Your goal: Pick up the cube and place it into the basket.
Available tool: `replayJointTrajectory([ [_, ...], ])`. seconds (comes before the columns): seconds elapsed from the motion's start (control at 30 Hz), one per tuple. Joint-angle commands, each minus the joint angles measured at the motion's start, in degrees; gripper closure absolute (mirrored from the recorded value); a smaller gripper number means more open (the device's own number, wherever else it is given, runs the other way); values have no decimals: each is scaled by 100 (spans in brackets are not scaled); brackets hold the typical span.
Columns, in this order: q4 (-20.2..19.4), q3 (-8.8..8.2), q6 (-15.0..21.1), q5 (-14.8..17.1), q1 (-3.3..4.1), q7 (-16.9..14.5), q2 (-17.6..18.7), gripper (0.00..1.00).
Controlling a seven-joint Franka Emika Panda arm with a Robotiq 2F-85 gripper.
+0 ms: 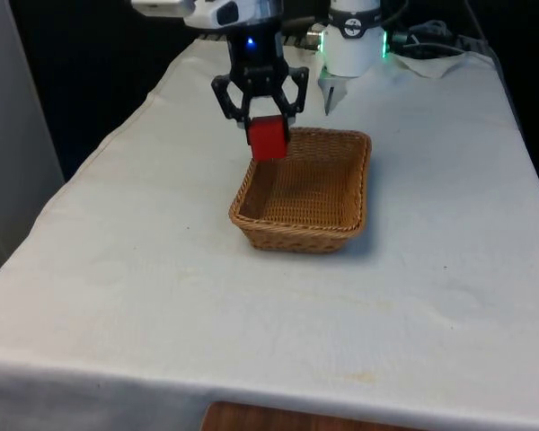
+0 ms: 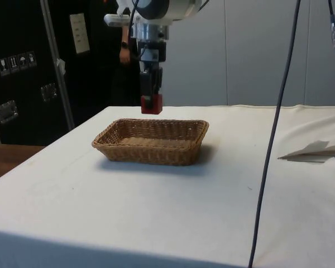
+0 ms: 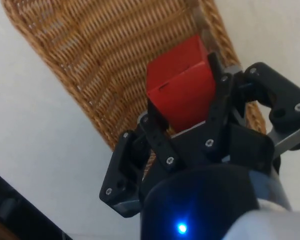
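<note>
A red cube (image 1: 269,139) hangs in the air, with my black gripper (image 1: 268,133) shut on it. Cube and gripper hover above the far corner of the woven wicker basket (image 1: 350,229), on the front view's left. From the side, the red cube (image 2: 151,104) is a little above the basket's rim (image 2: 156,151), held by the gripper (image 2: 151,101). In the wrist view the red cube (image 3: 182,90) sits between the two fingers (image 3: 157,127), with the basket (image 3: 105,60) beneath it. Nothing lies inside the basket.
The basket stands in the middle of the white-clothed table (image 1: 162,296). A crumpled white cloth (image 1: 436,58) lies at the far end. A dark cable (image 2: 273,145) hangs down in the side view. A person (image 2: 124,50) stands behind the table.
</note>
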Motion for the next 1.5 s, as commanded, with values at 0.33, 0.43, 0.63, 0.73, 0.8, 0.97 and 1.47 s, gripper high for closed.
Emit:
replayJointTrajectory([
  [0.33, -103, 304, 160, -23, 52, 372, 86, 99],
  [0.43, -126, 390, 218, -6, 46, 435, 126, 99],
  [0.63, -149, 533, 390, 0, 40, 550, 304, 99],
  [0.73, -149, 567, 498, -17, 34, 567, 418, 99],
  [0.8, -149, 579, 567, -34, 46, 584, 493, 99],
  [0.97, -143, 596, 699, -57, 52, 590, 619, 99],
  [1.47, -143, 642, 751, 0, 6, 458, 716, 99],
])
